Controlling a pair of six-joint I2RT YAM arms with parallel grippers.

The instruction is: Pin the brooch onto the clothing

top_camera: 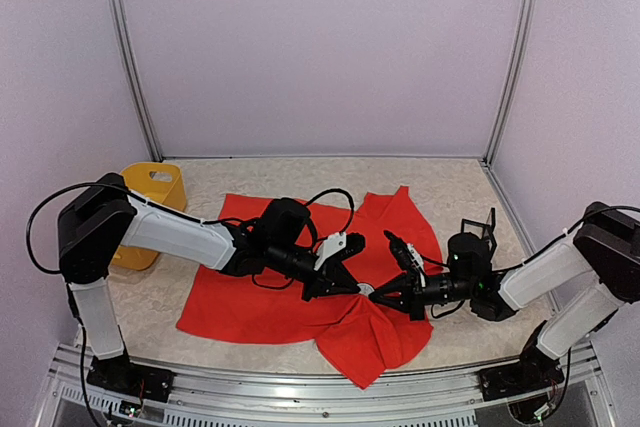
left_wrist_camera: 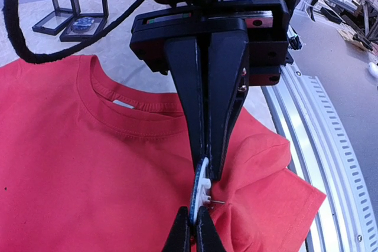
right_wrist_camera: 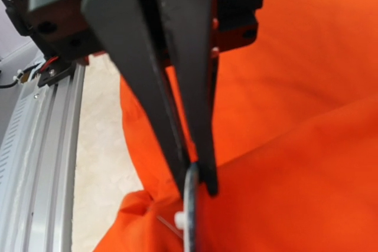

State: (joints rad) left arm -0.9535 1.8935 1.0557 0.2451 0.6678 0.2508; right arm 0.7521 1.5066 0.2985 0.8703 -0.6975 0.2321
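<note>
The red T-shirt (top_camera: 250,307) lies spread on the table, its lower right part bunched into a fold. Both grippers meet over that fold. My left gripper (top_camera: 356,288) is shut on the left edge of the brooch (left_wrist_camera: 202,190), a small disc with a blue face and white back. In the left wrist view the right gripper (left_wrist_camera: 207,172) comes from above, and the left gripper's fingertips (left_wrist_camera: 180,234) pinch the brooch's lower edge. The pin (left_wrist_camera: 218,202) points sideways and touches the shirt's fold (left_wrist_camera: 260,169). My right gripper (right_wrist_camera: 198,178) grips the brooch (right_wrist_camera: 190,210) over the shirt (right_wrist_camera: 307,87).
A yellow bin (top_camera: 150,212) stands at the left edge of the table. Open black display boxes (left_wrist_camera: 71,7) sit beyond the collar, seen at the right in the top view (top_camera: 480,227). An aluminium rail (left_wrist_camera: 313,116) runs along the table's near edge. A black cable (top_camera: 335,197) loops over the shirt.
</note>
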